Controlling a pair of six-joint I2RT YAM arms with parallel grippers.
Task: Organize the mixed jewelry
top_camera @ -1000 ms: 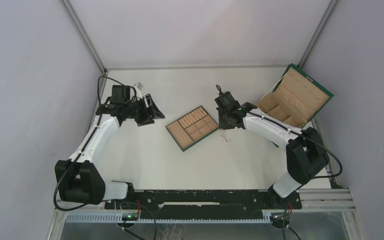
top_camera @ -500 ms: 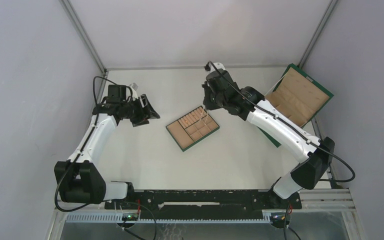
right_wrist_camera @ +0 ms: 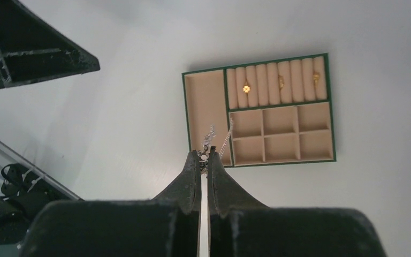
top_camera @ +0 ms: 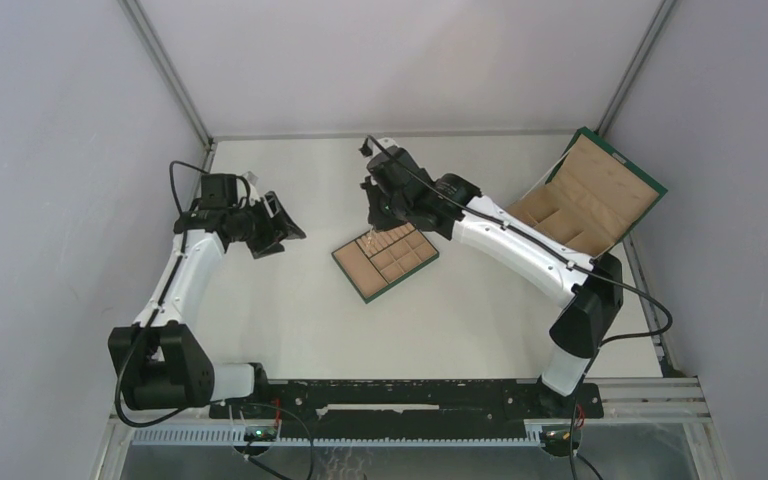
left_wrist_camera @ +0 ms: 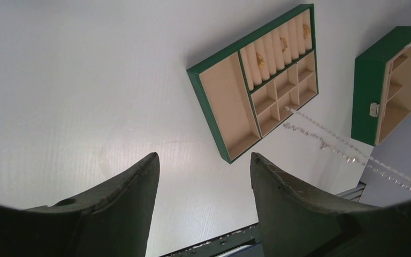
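My right gripper (right_wrist_camera: 204, 155) is shut on a silvery chain (right_wrist_camera: 210, 136), which dangles from its tips over the long left compartment of the tan tray with the green edge (right_wrist_camera: 278, 162). From above, the right gripper (top_camera: 371, 222) hovers at the tray's (top_camera: 350, 272) far-left corner. Three small gold pieces, one being (right_wrist_camera: 246, 87), sit in the tray's ring rolls. My left gripper (left_wrist_camera: 203, 158) is open and empty, off to the left of the tray (left_wrist_camera: 222, 91); it also sees the hanging chain (left_wrist_camera: 342, 148). In the top view the left gripper (top_camera: 282, 228) stays well apart from the tray.
A large green box with tan lining (top_camera: 588, 195) stands open at the back right, also in the left wrist view (left_wrist_camera: 365, 80). White walls and metal posts close in the table on three sides. A dark part of the left arm (right_wrist_camera: 32, 43) shows in the right wrist view.
My right gripper rose from the table right of the tray with the chain and swung left over the tray. My left arm drew back a little to the left.
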